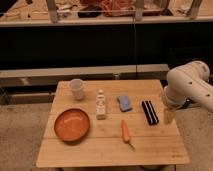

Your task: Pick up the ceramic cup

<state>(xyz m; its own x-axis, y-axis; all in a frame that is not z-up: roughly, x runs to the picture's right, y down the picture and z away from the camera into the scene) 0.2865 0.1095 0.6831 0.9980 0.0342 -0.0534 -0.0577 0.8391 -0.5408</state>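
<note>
The ceramic cup [76, 88] is a small off-white round cup standing upright at the far left of the wooden table [150, 150]. My white arm comes in from the right edge. Its gripper [169, 116] hangs over the table's right edge, beside a black block, far to the right of the cup. The gripper holds nothing that I can see.
An orange bowl [72, 125] sits front left. A small white bottle [101, 105] stands mid-table, a blue sponge [124, 103] beside it, a carrot [125, 132] in front, a black rectangular block [149, 112] at the right. A dark shelf unit [100, 45] rises behind the table.
</note>
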